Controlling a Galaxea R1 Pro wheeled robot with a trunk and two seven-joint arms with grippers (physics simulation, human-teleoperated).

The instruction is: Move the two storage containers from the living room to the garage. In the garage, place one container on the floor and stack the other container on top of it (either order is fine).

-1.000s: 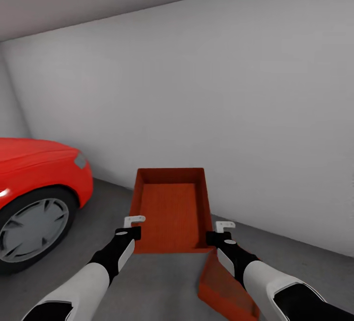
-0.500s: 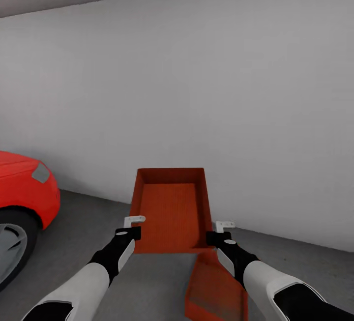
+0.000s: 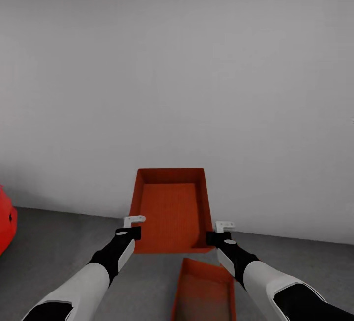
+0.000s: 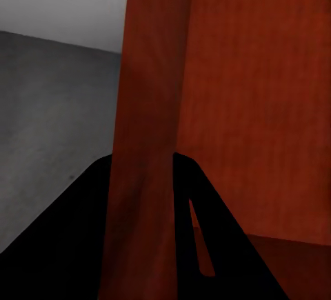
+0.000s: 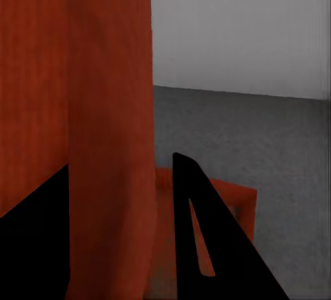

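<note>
Left claw (image 3: 133,226) and right claw (image 3: 220,229) each pinch a thin side wall of the raised container (image 3: 169,209) above the second container (image 3: 204,294) on the floor (image 3: 59,247) (probably light, stiff; walls suit gripping).

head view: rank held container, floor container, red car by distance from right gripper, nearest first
1. held container: its side wall is clamped by the right gripper.
2. floor container: on the concrete just below that gripper.
3. red car: far left edge, farthest.

red bin (image 3: 169,208) held up, 2nd bin (image 3: 204,294) on floor (image 3: 59,242)
</note>
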